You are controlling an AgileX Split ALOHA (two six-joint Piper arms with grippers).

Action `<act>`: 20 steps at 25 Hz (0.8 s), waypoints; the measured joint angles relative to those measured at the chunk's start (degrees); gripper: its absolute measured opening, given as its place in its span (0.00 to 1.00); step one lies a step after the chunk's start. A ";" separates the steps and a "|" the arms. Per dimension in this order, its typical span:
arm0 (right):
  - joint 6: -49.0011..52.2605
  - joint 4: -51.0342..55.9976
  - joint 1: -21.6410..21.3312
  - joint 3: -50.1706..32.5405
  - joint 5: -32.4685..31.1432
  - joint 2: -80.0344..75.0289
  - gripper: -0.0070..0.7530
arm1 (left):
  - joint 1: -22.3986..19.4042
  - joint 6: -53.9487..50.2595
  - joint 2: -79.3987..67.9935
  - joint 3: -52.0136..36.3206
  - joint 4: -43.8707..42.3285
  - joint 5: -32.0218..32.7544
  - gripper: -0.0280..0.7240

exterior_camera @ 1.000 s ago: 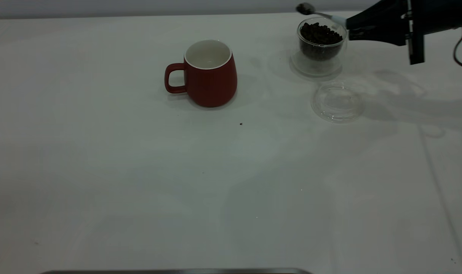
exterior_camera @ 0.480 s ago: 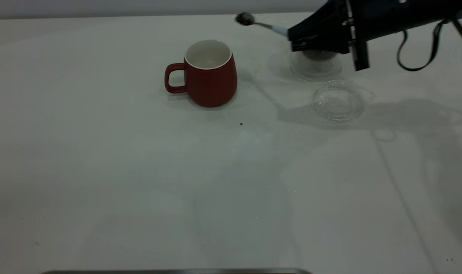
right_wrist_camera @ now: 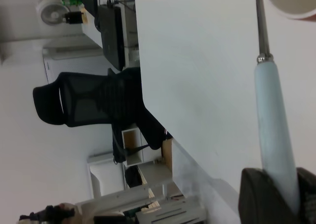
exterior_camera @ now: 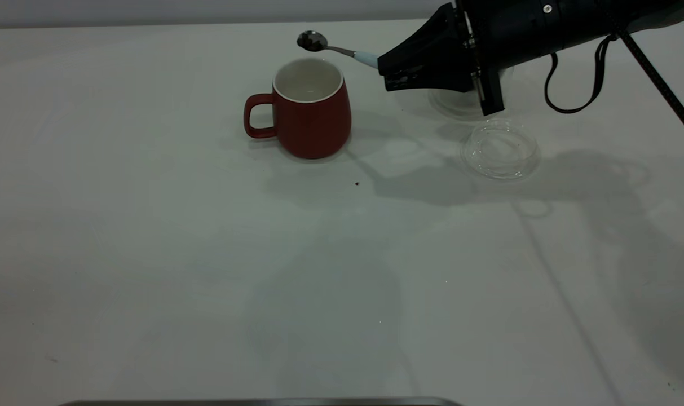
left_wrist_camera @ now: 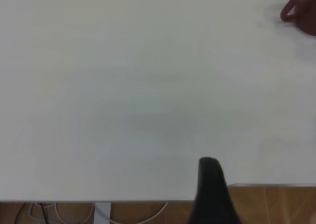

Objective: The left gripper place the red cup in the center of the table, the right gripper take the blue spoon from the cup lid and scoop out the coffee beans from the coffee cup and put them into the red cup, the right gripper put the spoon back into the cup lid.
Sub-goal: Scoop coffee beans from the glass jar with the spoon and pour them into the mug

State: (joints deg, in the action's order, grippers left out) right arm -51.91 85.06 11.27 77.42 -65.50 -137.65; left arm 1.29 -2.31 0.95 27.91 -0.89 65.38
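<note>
The red cup point(exterior_camera: 309, 109) is standing upright near the middle of the bench point(exterior_camera: 206, 254), handle toward the left arm's side, its white interior showing no contents. The right claw point(exterior_camera: 388, 72) is hovering just beside the cup on the right arm's side, clamping the pale handle of the blue spoon point(exterior_camera: 337, 49). The spoon's bowl is projecting over the far rim of the cup, above it and not touching; dark matter seems to be sitting in the bowl, though it is hard to make out. The cup lid point(exterior_camera: 500, 151) is lying flat nearer the camera, apart from the claw. The coffee cup point(exterior_camera: 457, 101) is almost wholly hidden behind the claw; only its clear base is showing. The left claw point(left_wrist_camera: 213, 192) is hovering high near the bench edge, well apart from the cup; only one finger is in view, so I cannot tell its setting. Broad open bench is lying toward the camera.
</note>
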 joint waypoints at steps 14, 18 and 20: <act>-12.68 -6.06 0.51 0.00 12.37 0.00 0.15 | 0.00 -0.13 0.00 0.00 0.00 0.00 0.82; -18.58 -6.08 0.72 0.07 14.59 0.00 0.15 | 0.00 -0.13 0.00 0.00 0.00 0.00 0.82; -20.33 -6.08 0.72 0.07 14.94 0.00 0.15 | 0.00 -0.13 0.00 0.00 0.00 0.00 0.82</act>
State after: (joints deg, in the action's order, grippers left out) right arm -72.24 78.98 11.99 77.48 -50.57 -137.65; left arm 1.29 -2.44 0.95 27.91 -0.89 65.38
